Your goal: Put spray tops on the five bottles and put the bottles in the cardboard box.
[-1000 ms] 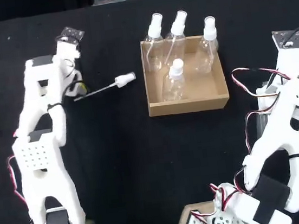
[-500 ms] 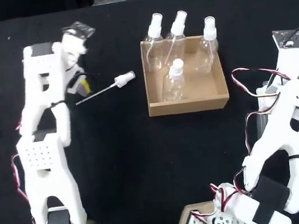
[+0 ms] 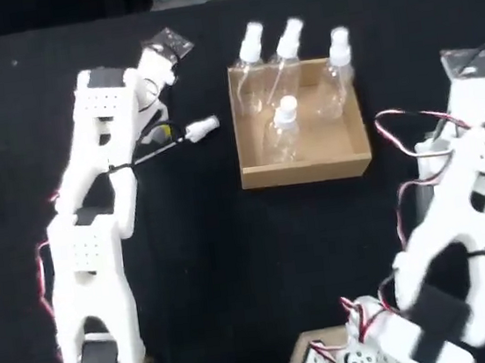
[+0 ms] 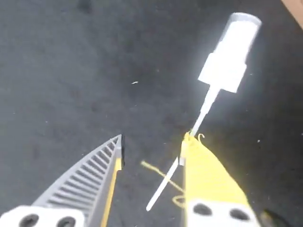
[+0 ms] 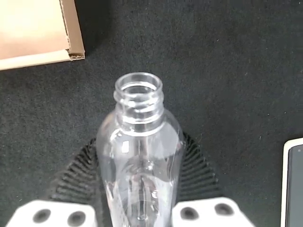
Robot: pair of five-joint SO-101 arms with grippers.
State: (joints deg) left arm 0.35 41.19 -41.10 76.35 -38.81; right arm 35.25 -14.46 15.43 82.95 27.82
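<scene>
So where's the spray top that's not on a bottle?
The loose spray top lies on the table left of the cardboard box in the high view, its tube lying inside the open left gripper.

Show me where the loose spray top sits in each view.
High view: spray top lying left of the cardboard box.
Left wrist view: stem inside the open left tool, head beyond.
Right wrist view: bottle in the right tool; the box corner is the shared landmark.

Four bottles point(image 3: 285, 132) sit in the cardboard box point(image 3: 305, 173), spray top point(image 3: 202, 129) lying to its left.
</scene>
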